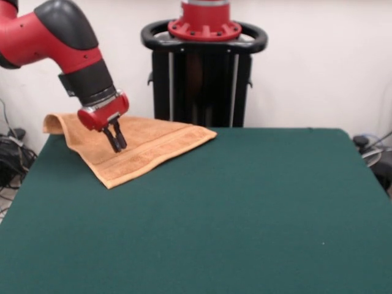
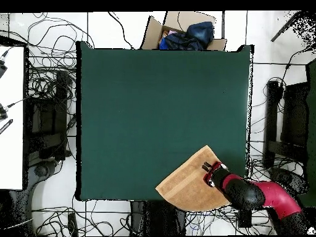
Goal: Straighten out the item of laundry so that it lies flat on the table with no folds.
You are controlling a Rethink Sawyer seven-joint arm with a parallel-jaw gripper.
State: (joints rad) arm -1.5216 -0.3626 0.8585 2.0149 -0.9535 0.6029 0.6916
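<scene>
The orange-tan towel point(image 1: 144, 147) lies at the table's far left corner in the front view, turned diagonally, with a woven band along its near edge. Its far left corner point(image 1: 54, 122) curls up at the table edge. In the overhead view the towel point(image 2: 182, 185) sits at the bottom right of the green table point(image 2: 160, 92) and reaches past the bottom edge. My gripper point(image 1: 116, 146) hangs over the towel's left half with its two dark fingers pressed together, tips at the cloth surface. It also shows in the overhead view point(image 2: 206, 166). The arm hides part of the towel there.
The black pedestal point(image 1: 204, 73) stands behind the table's far edge. An open cardboard box with dark blue cloth point(image 2: 185, 34) sits beyond the table's top edge in the overhead view. Cables lie on the floor around the table.
</scene>
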